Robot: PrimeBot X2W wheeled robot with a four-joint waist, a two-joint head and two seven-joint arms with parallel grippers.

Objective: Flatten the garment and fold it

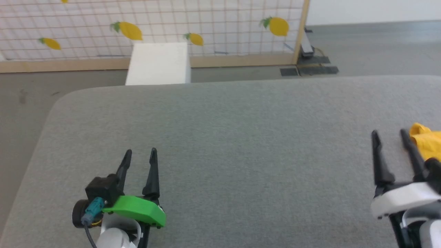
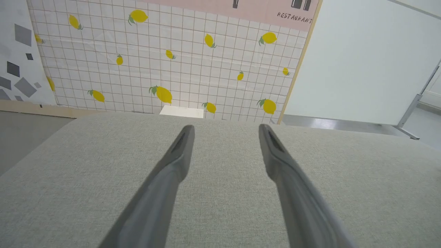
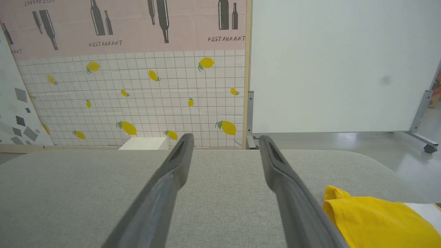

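Garment [image 1: 427,146], yellow and bunched, lies on the right side of the grey tabletop [image 1: 241,137], just beside the outer finger of the right tool [image 1: 389,132]; whether they touch I cannot tell. That tool's fingers are spread wide and hold nothing. The left tool [image 1: 141,151], well apart from the garment, is equally wide and empty. Beyond the tabletop's far edge a white box [image 1: 158,63] stands before a lemon-printed screen [image 1: 213,24].
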